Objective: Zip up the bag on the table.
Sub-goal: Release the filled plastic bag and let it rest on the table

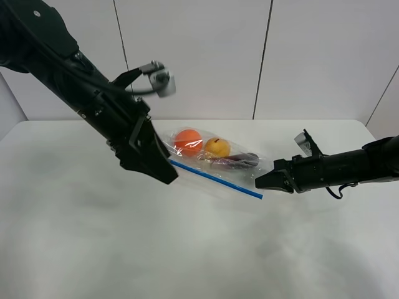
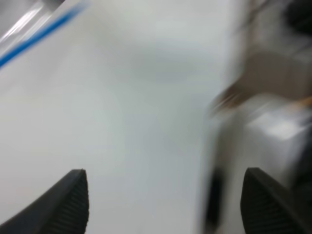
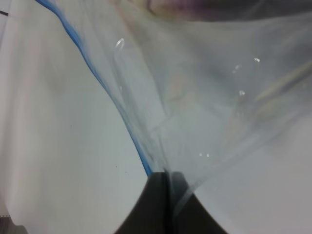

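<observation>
The bag (image 1: pixel 215 159) lies on the white table (image 1: pixel 124 249), clear and crinkly, with orange, yellow and purple produce inside. Its blue zipper strip (image 1: pixel 218 179) runs along the near edge. My left gripper (image 1: pixel 167 172) hovers at the strip's left end. The blurred left wrist view shows its fingers (image 2: pixel 73 200) wide apart and empty, with the strip (image 2: pixel 39 34) off to one corner. My right gripper (image 1: pixel 262 182) is at the strip's right end. In the right wrist view it (image 3: pixel 168 179) is shut on the bag (image 3: pixel 204 97) corner beside the strip (image 3: pixel 97 78).
White wall panels (image 1: pixel 199 56) stand behind the table. The table's far edge (image 1: pixel 299 121) runs just behind the bag. Bare tabletop spreads in front of and to both sides of the bag.
</observation>
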You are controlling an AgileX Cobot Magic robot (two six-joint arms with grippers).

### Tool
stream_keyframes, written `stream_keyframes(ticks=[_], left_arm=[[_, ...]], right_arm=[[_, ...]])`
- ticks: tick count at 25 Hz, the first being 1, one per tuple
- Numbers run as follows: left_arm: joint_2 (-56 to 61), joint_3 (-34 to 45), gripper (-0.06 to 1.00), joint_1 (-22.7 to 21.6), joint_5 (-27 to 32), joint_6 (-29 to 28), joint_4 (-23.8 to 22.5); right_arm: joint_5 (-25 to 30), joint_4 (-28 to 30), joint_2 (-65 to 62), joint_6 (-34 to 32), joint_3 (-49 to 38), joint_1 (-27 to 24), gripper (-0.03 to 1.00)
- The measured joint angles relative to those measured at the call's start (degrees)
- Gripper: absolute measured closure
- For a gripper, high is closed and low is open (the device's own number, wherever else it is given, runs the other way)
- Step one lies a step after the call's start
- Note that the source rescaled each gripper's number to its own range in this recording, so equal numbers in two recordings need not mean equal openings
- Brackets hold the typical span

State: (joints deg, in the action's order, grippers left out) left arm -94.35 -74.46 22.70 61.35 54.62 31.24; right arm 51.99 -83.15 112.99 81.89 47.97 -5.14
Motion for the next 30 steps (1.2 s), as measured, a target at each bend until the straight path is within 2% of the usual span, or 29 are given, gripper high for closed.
stream_keyframes(ticks=[2, 4, 5, 7, 9, 12, 19, 30], left_arm=[[0.0, 0.0, -0.05, -0.3, -2.4, -11.4, -13.9], [0.0, 0.0, -0.05, -1.1, -3.8, -22.7, -23.9], [0.0, 0.0, -0.05, -1.7, -4.3, -27.8, -27.6], [0.3, 0.0, -0.05, -2.9, -6.3, -34.6, -30.5], [1.5, 0.0, -0.05, -3.5, -8.5, -39.5, -30.7], [3.5, 0.0, -0.05, -4.0, -11.4, -44.0, -30.3], [6.3, 0.0, -0.05, -5.1, -11.5, -53.4, -30.1], [17.2, 0.0, -0.05, -6.7, -9.4, -54.6, -29.9]], right_arm=[[0.0, 0.1, 0.0, 0.0, 0.0, 0.0, 0.97], [0.0, 0.2, 0.0, 0.0, 0.0, 0.0, 0.97], [0.0, 0.3, 0.0, 0.0, 0.0, 0.0, 0.97], [0.0, 0.3, 0.0, 0.0, 0.0, 0.0, 0.97], [0.0, 0.3, 0.0, 0.0, 0.0, 0.0, 0.97], [0.0, 0.5, 0.0, 0.0, 0.0, 0.0, 0.97], [0.9, 1.0, 0.0, 0.0, 0.0, 0.0, 0.97], [0.9, 1.1, 0.0, 0.0, 0.0, 0.0, 0.97]])
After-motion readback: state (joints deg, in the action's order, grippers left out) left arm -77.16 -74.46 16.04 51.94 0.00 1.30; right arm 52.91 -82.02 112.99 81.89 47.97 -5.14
